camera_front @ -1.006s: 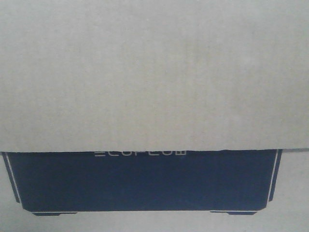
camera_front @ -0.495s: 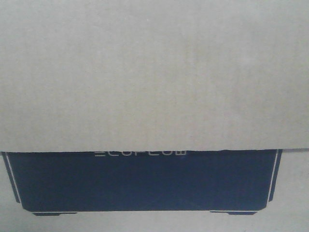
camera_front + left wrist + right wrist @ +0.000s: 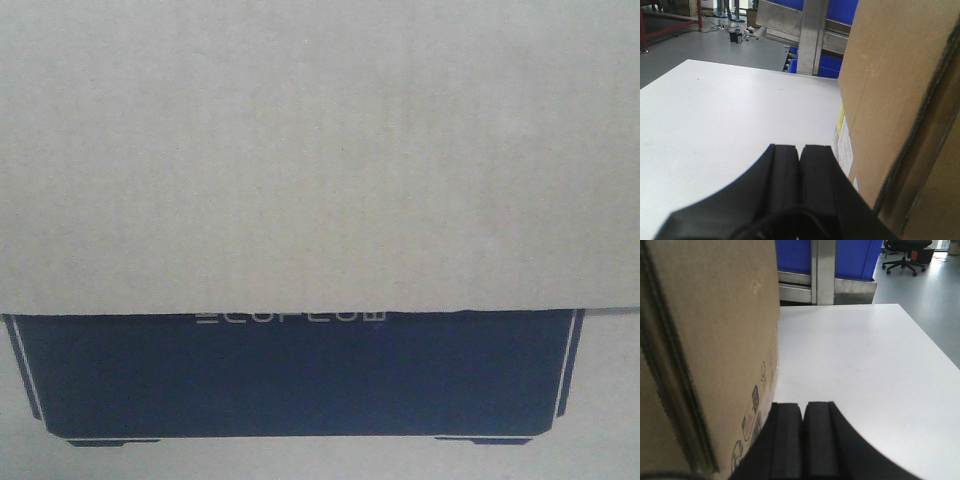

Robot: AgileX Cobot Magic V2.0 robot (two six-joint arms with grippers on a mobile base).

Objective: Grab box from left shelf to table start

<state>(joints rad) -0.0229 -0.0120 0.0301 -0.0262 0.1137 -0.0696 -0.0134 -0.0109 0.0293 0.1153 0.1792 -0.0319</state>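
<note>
The brown cardboard box [image 3: 320, 150] fills the front view, its dark blue panel with white "ECOFLOW" lettering [image 3: 290, 318] low in the frame. In the left wrist view the box's side [image 3: 890, 85] stands on the white table [image 3: 730, 115], right of my left gripper [image 3: 800, 148], which is shut, empty and against the box side. In the right wrist view the box's other side [image 3: 715, 325] stands left of my right gripper [image 3: 804, 405], also shut, empty and beside the box. The shelf's silver metal rail [image 3: 785, 17] shows behind the table.
Blue plastic bins [image 3: 850, 257] sit in the shelf behind a silver upright post [image 3: 822, 270]. The white table's edge [image 3: 932, 340] runs along the right, with grey floor and an office chair [image 3: 905, 252] beyond. A red frame [image 3: 670, 25] stands far left.
</note>
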